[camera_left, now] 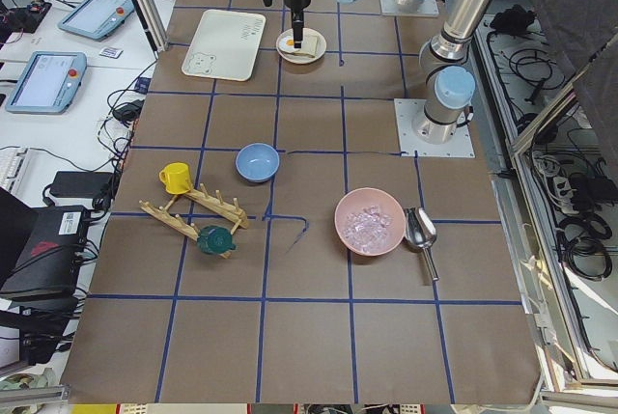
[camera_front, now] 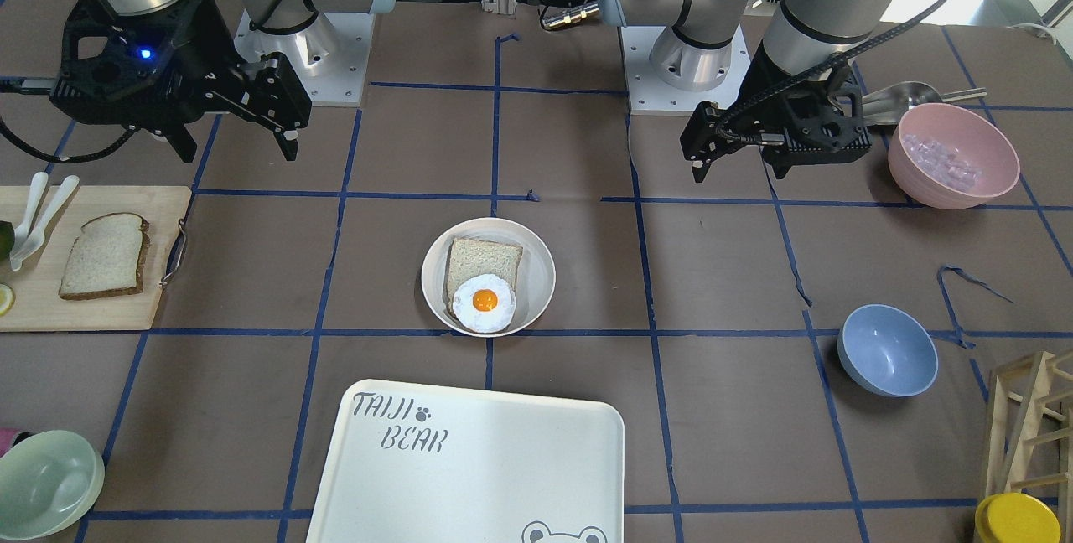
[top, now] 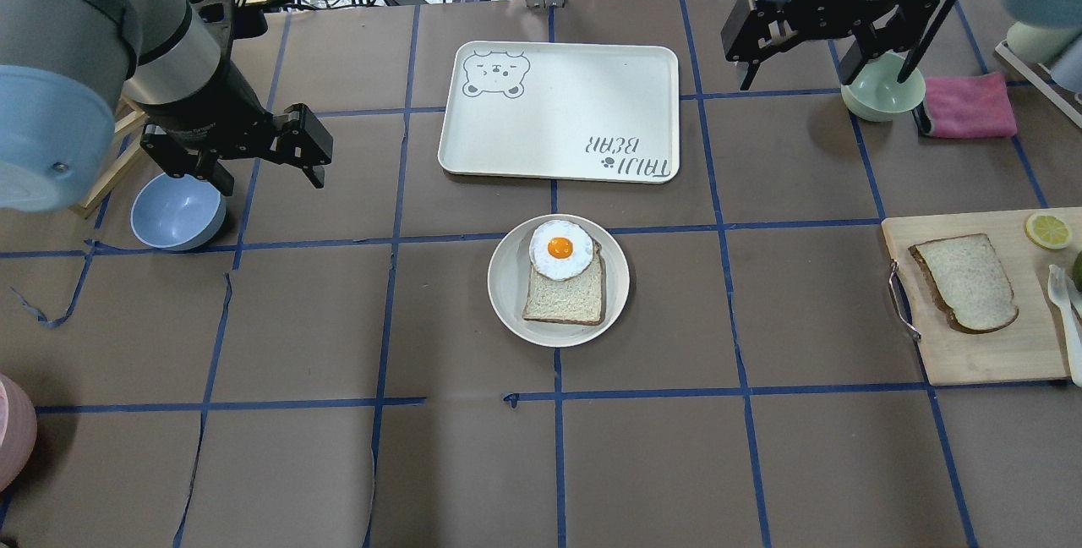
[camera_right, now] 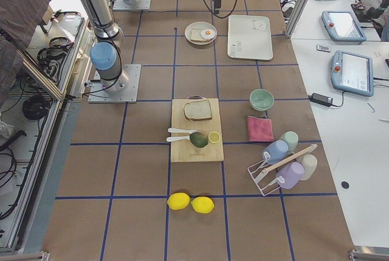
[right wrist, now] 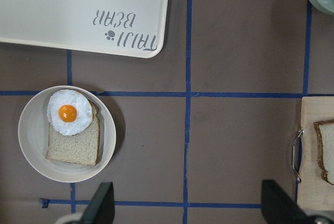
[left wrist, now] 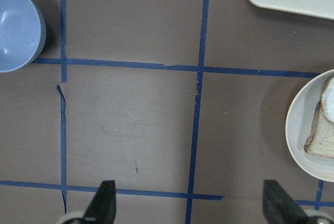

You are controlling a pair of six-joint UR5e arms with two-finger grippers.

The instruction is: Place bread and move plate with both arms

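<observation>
the left gripper (top: 272, 184) points straight down, spread wide and empty, and hangs left of the plate (top: 505, 277). the right gripper (top: 795, 83), same pose and also spread, hangs right of it. the bread (top: 964, 282) lies on a board (top: 997, 353), well right of the plate.

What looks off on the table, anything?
Blue tape lies curled loose beside the blue bowl, and the tape is broken along a grid line there. The fried egg overhangs the toast on the plate. Nothing spilled.
</observation>
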